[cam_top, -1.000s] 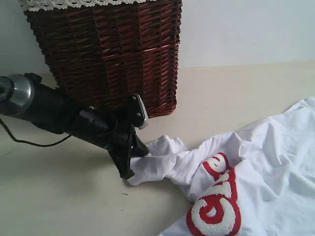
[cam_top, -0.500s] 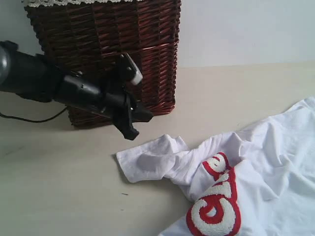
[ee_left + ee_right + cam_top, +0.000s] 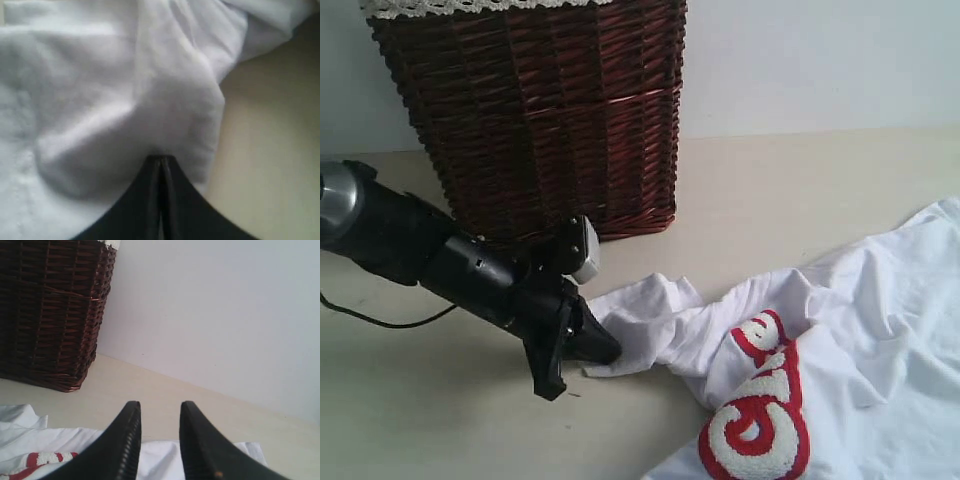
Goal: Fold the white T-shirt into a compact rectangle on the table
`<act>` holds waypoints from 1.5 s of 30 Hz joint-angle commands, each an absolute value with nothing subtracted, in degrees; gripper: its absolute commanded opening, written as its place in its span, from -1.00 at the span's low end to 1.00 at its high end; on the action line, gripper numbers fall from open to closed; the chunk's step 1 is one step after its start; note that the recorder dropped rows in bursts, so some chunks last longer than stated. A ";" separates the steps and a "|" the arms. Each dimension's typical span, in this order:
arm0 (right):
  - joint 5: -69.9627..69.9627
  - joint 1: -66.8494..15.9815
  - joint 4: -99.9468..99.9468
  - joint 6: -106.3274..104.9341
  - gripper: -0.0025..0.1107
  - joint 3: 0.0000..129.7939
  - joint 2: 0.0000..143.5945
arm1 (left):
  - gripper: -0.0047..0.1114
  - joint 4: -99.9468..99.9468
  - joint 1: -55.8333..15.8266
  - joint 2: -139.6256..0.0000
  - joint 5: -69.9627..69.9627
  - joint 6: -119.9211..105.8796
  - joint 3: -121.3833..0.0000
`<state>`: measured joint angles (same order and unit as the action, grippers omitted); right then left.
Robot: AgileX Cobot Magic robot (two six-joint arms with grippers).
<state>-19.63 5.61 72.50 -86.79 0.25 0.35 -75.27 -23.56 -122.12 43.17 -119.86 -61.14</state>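
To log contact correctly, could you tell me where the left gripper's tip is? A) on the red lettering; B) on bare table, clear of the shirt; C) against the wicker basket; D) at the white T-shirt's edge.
D: the left gripper, jaws shut, meets the edge of the white T-shirt; the left wrist view shows cloth bunched at its tip.

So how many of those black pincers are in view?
2. The left end effector is shut, tip against the white T-shirt near the basket; the right end effector, open above the shirt, shows only in its wrist view.
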 commanded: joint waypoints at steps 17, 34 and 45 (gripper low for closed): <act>-19.84 5.61 72.42 -86.78 -0.45 0.00 0.21 | -0.92 -75.53 -23.92 -123.66 29.67 -116.61 -70.63; -19.84 5.61 72.53 -86.78 -0.45 0.00 0.21 | -0.92 -71.60 -29.60 -113.72 43.35 -118.15 -50.26; -19.84 5.61 72.43 -86.78 -0.45 0.00 0.21 | -0.92 -70.82 -37.32 -112.43 60.74 -104.18 -50.16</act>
